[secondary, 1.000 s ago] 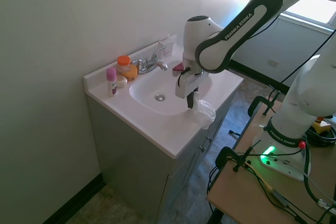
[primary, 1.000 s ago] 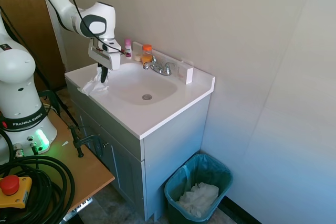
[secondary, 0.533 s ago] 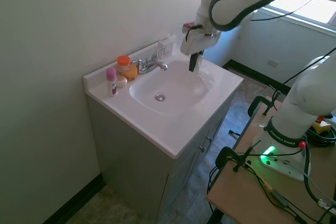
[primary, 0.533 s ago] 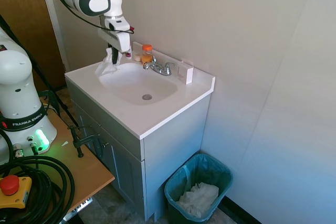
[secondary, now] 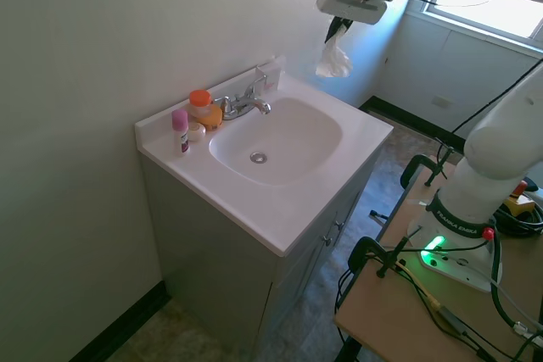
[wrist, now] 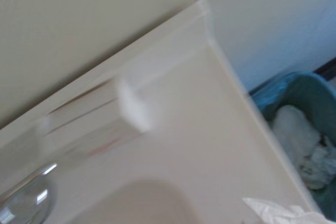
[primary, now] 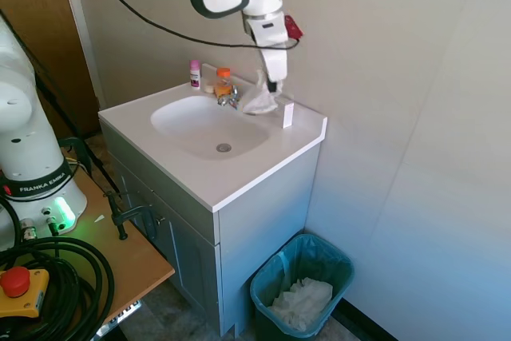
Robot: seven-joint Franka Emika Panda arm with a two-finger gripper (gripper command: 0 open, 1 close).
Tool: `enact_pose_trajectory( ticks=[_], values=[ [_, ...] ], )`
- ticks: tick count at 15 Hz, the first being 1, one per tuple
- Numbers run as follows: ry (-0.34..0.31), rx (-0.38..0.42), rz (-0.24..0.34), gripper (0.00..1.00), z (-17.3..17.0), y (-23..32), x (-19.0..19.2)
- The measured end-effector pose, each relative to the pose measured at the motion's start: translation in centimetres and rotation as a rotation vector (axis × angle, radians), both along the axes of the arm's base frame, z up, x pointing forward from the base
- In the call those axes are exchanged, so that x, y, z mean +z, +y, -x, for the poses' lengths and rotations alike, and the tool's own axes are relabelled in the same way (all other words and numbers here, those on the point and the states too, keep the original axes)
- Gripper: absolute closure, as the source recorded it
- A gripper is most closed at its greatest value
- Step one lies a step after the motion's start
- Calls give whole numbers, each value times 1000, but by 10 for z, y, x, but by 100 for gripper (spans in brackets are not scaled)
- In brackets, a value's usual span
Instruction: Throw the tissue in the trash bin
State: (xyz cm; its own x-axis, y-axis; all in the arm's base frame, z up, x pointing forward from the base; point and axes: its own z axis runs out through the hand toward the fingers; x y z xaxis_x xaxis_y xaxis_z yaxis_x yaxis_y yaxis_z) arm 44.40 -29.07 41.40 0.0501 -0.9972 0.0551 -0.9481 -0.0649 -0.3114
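While the tissue [primary: 260,100] hangs pinched in the closed gripper [primary: 272,82] above the vanity's back corner, at 2 o'clock from the basin [primary: 209,124], pickup is complete. Carriage and release remain: the trash bin [primary: 302,288] stands on the floor at 5 o'clock, holding a larger paper wad [primary: 302,303].

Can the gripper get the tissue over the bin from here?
Probably yes. The gripper holds the tissue well above the vanity's back corner, and the bin sits open-topped on the floor beside it, nothing between.
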Motion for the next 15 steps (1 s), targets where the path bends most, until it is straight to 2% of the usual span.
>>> enact_pose_trajectory(
  ticks=[5,7,9,10,12,15],
  values=[
    [59,-213,40,100,-8,-113,-82],
    [98,-262,48,100,-20,-134,-112],
    [140,-277,48,100,-35,-143,-147],
    [157,-275,45,0,-42,-143,-163],
    [172,-270,33,0,-54,-141,-184],
    [178,-269,18,0,-57,-140,-190]
  ],
)
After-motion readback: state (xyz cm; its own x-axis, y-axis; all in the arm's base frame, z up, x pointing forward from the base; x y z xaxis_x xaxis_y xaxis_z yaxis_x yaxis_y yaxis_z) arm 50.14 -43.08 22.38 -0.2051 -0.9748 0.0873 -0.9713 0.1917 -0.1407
